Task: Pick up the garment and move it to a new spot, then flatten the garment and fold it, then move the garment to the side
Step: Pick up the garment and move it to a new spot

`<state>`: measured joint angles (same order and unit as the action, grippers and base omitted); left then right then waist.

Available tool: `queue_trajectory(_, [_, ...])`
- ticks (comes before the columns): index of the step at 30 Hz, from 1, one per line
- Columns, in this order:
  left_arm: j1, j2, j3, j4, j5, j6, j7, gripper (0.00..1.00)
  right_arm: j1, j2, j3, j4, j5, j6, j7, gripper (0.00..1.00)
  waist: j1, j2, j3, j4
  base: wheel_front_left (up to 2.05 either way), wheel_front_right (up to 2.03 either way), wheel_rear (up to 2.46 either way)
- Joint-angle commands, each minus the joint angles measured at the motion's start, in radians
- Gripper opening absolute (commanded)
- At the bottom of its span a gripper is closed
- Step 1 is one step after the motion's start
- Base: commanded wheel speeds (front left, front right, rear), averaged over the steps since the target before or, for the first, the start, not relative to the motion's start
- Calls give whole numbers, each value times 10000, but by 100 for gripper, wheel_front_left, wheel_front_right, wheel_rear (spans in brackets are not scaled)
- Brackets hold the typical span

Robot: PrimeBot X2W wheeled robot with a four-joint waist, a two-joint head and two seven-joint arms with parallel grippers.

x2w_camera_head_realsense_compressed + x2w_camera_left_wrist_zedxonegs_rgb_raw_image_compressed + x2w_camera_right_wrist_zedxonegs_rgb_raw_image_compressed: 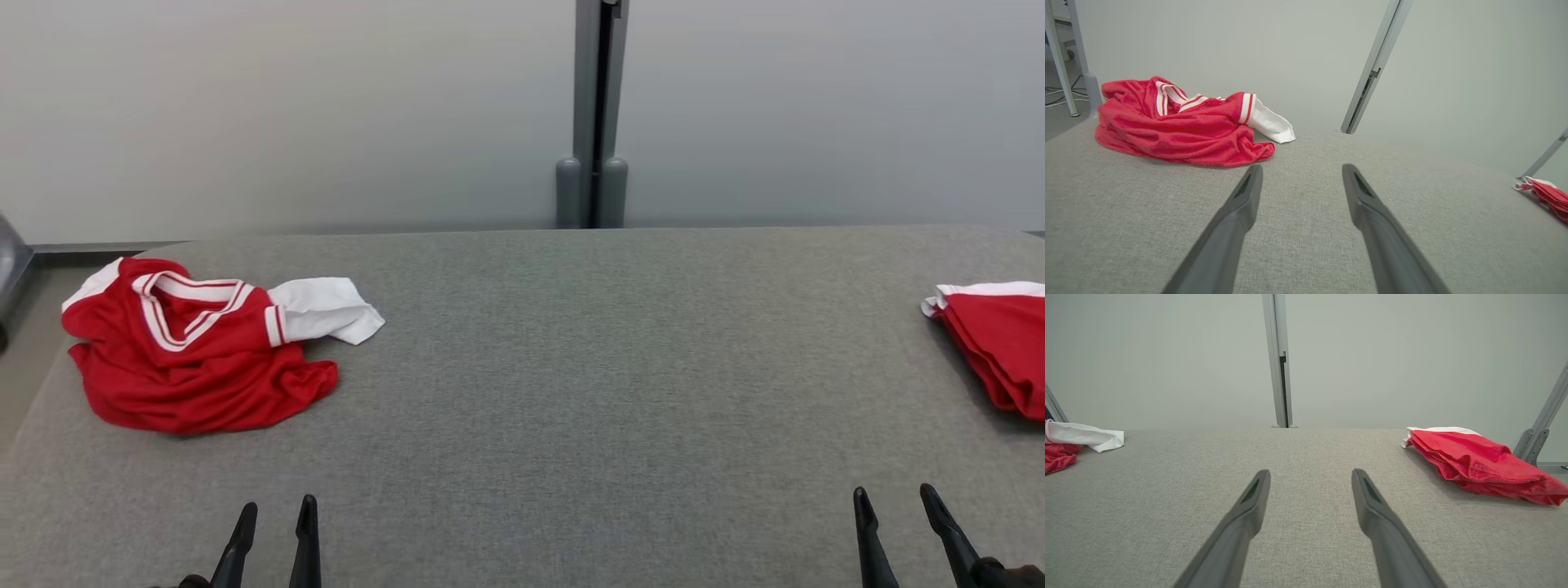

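Garment (196,367) up at the far left of the grey table (571,367), and it's a heap: red cloth bunched and creased, a white-and-red striped collar showing on top, one white sleeve (326,314) flopped out toward the middle of the table. From the left wrist view the garment (1180,130) lies ahead and to the left of the fingers, apart from them, with its nearest red fold close to the left fingertip but not touching. Left gripper (278,505) sits low at the near edge, both dark fingers pointing up the table, jaws spread and nothing between them; the wrist camera confirms it, left gripper (1302,167) splayed above bare grey fabric. Over on the other side, the right gripper (894,490) is the same story, parted and empty, and its own view shows the right gripper (1310,472) hovering over open table with the garment (1059,457) just peeking in at the far left edge. Out at the right edge lies a second red cloth (996,343) with white trim, lying in flat layers, well apart from the heap. Behind the table, a pale wall (286,106) split by a grey upright post (600,122).
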<state>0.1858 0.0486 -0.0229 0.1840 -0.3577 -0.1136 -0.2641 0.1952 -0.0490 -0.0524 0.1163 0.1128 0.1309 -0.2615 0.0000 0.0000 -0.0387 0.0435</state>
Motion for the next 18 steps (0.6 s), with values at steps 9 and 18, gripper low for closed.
queue_trajectory(9, [17, 42, 274, 65, 370, -82, -1, 100, -141, -35, 683, 37, 140, -3, -46, 100, 0, 0, -183, 2335, 0, 0, 0])
queue_trajectory(18, [-691, 35, 586, -206, 458, -168, -1, 100, -673, -45, 1043, -39, -44, -3, -48, 100, 0, 0, 518, 3068, 0, 0, 0])
